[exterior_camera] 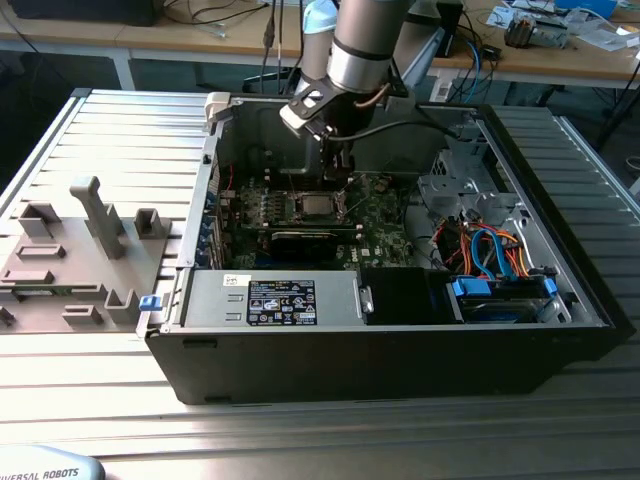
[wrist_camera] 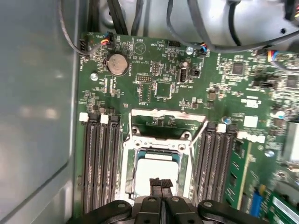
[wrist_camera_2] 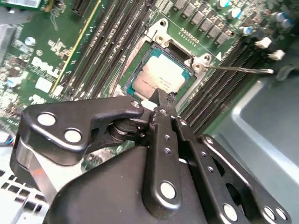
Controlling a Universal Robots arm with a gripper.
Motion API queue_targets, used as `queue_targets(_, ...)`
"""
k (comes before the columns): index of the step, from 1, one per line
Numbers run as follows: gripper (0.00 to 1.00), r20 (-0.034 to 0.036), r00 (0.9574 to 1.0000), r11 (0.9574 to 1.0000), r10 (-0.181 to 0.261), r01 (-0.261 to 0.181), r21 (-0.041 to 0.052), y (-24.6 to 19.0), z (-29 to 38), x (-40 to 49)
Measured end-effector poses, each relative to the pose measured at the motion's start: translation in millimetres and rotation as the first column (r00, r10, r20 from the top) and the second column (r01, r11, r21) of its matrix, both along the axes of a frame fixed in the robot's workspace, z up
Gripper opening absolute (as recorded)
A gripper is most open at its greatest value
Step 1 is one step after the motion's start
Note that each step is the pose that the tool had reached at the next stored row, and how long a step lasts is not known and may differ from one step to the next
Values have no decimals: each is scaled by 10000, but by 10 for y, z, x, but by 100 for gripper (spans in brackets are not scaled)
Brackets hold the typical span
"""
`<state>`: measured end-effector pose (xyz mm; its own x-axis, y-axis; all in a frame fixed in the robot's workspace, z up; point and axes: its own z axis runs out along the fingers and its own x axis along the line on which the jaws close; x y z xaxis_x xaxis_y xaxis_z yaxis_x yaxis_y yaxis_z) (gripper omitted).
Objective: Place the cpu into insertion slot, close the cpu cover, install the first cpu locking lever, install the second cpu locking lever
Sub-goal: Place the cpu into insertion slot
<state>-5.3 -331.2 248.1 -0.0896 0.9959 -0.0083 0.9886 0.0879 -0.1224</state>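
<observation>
The gripper (wrist_camera: 161, 183) has its fingers pressed together on nothing, poised over the cpu (wrist_camera: 156, 169). The cpu lies flat in the insertion slot (wrist_camera: 127, 163), and the cpu cover (wrist_camera: 163, 113) stands open beyond it. Closing the cover probably goes best by pushing on the frame's free edge, clear of the chip. The fingertips hide the chip's near edge, so contact cannot be told.

Arm (exterior_camera: 358, 50) is finished in silver-grey, with a pale blue joint cap (exterior_camera: 318, 18). Gripper (wrist_camera_2: 164, 97) links are black, pinned with silver rivets (wrist_camera_2: 167, 189). A black cable (exterior_camera: 415, 126) is routed off the wrist.
</observation>
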Motion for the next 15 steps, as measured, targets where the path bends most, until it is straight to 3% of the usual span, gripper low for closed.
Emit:
queue_targets(5, 11, 1, 10000, 10000, 0, 0, 1, 1, 270, 0)
queue_targets(9, 11, 8, 10000, 10000, 1, -1, 3, 1, 311, 0)
queue_targets(10, 11, 93, 10000, 10000, 0, 0, -2, 0, 312, 0)
queue_targets(14, 11, 617, 9981, 10000, 1, -1, -1, 0, 309, 0)
queue_targets(15, 11, 778, 9970, 10000, 0, 0, 0, 0, 308, -1)
